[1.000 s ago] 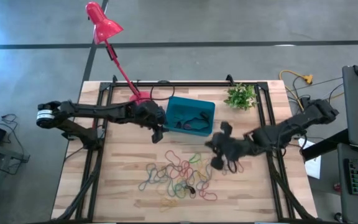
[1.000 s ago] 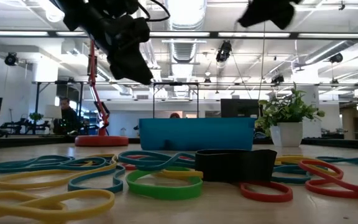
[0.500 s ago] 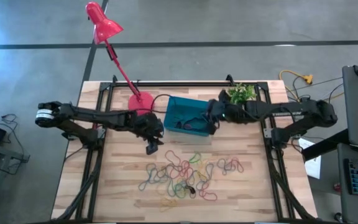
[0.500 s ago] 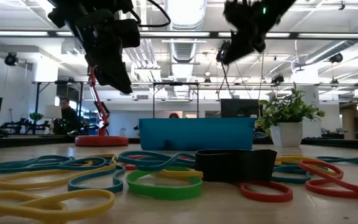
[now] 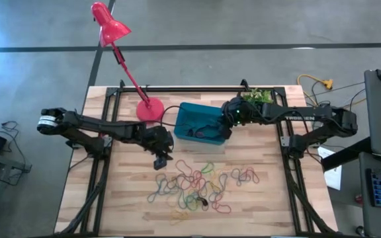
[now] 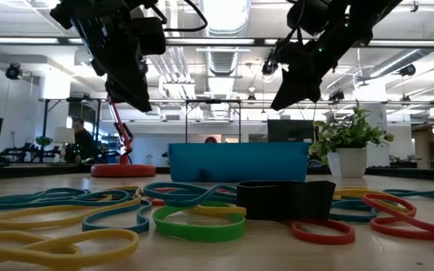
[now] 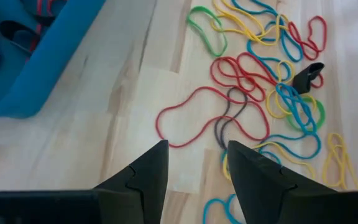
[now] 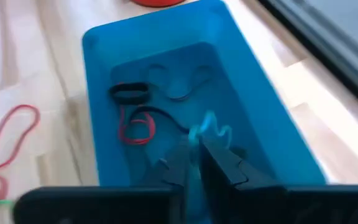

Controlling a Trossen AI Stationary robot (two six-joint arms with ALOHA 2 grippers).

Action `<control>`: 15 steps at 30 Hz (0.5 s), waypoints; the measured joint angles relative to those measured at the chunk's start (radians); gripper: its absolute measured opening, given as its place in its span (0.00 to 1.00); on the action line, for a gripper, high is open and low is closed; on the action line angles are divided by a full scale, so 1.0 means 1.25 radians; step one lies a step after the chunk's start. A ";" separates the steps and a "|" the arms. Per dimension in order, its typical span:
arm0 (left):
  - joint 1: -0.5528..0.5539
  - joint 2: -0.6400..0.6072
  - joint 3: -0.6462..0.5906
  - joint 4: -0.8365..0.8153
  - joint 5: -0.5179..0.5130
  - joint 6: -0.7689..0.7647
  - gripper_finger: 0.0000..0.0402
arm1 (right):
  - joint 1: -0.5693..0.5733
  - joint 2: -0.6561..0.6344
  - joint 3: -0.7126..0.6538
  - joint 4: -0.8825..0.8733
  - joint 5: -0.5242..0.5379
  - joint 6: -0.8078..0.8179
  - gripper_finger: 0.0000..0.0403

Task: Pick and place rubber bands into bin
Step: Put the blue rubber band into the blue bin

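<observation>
The rubber bands point(image 5: 194, 185) lie in a loose many-coloured pile on the wooden table, also seen in the low view point(image 6: 202, 214) and the left wrist view point(image 7: 260, 93). The teal-blue bin point(image 5: 200, 122) stands beyond the pile; a red, a black and some teal bands lie on its floor point(image 8: 135, 124). My left gripper point(image 5: 161, 158) hovers open above the table between the bin and the pile's left end point(image 7: 196, 158). My right gripper point(image 5: 225, 125) is over the bin's right part, shut on a teal band point(image 8: 199, 155). My right gripper pinches a teal rubber band point(image 8: 207, 127) between its two fingertips, coming from above and slanting down into the bin. A short crumpled bit of the band sticks out past the fingertips over the bin's floor. Whether it touches the floor, I cannot tell.
A red lamp base point(image 5: 149, 110) stands left of the bin, with its arm leaning past the table's far edge. A small potted plant point(image 5: 256, 99) is by the far right corner. Bare wood lies left and right of the pile.
My right gripper has swung from the pile's right side toward the far edge and now stands over the bin. My left gripper has moved from the bin's near left corner toward the near edge, closer to the pile.
</observation>
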 joint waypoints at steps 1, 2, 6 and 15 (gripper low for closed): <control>-0.002 0.000 0.000 0.000 0.002 0.000 0.37 | -0.003 0.000 -0.005 0.002 -0.014 0.002 0.11; -0.003 0.000 0.000 0.000 0.004 0.000 0.37 | -0.004 0.000 -0.009 0.004 -0.021 0.005 0.14; -0.003 0.000 0.000 0.000 0.012 0.000 0.37 | -0.002 0.000 -0.013 0.010 -0.025 0.008 0.26; -0.016 0.000 -0.032 -0.001 0.137 0.094 0.37 | 0.047 -0.011 -0.007 -0.006 -0.189 -0.030 0.44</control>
